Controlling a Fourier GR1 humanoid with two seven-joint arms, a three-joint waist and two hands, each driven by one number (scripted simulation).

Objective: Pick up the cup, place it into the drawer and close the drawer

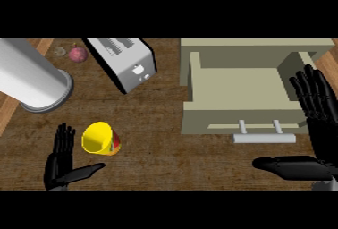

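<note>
I had the left hand (65,163) beside the cup (101,139), fingers straight and spread, thumb out under it, holding nothing. My worry was the cup: it stood upright, mouth up, so I judged that a careless closing of the fingers could knock it over on the table (171,152) instead of trapping it. A carry to the drawer (241,85) also looked long, since the cup sat near the table's front left while the drawer stood open towards the right edge. The right hand (315,116) rested open by the drawer's right wall, fingers straight, and I thought it might get in the way of the drop. The cup was yellow, open-mouthed, with a red patch on its outer wall.
</note>
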